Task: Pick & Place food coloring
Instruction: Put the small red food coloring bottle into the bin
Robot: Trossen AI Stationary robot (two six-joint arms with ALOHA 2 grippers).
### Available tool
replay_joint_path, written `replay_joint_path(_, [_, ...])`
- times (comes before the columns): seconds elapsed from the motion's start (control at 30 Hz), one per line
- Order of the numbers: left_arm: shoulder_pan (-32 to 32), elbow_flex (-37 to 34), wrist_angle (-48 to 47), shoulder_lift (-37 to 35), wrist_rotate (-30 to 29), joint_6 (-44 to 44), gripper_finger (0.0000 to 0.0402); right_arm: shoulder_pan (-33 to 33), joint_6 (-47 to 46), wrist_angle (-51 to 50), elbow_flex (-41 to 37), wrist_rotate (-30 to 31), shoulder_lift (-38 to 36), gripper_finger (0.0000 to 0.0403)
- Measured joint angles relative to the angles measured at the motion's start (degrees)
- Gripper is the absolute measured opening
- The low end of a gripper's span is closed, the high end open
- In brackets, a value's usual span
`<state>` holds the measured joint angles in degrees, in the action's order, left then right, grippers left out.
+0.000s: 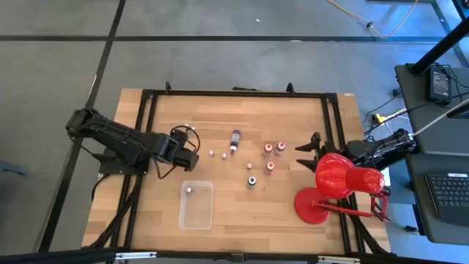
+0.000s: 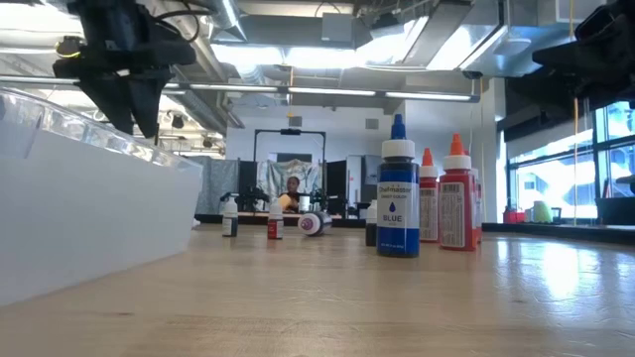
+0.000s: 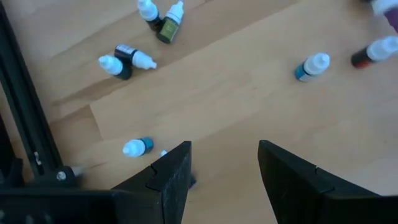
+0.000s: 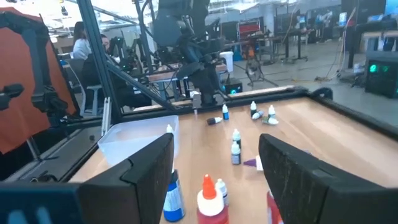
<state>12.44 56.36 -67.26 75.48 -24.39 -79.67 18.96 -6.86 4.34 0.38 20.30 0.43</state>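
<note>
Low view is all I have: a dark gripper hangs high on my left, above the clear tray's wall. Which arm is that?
Observer: That is the left gripper. From above, it hangs over bare wood just past one end of the tray, not over it.
Operator: Is anything in the tray yet? The wall blocks me.
Observer: Yes, one small bottle, at the end nearest that gripper.
Operator: And the other arm?
Observer: The right gripper waits at the right edge of the table, beside the red lamp.
</note>
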Motion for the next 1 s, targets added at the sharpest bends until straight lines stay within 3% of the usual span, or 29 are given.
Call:
replay_joint_path(0.33, [-0.58,-3.86,-0.42,2.87,0.51,-18.44,0.0174,-0.02,3.07,0.64,0.0,0.24,0.0,0.0239])
replay_joint_path(0.57, [-0.56,-8.46,0.55,5.51,9.5,-26.82,0.0166,-0.02,4.14,0.72,0.02,0.91,0.0,0.0239])
replay_joint_path(1.0, [-0.56,-13.3,5.58,5.99,10.52,-31.27,0.0139,-0.02,2.57,0.59,0.0,0.78,0.0,0.0239])
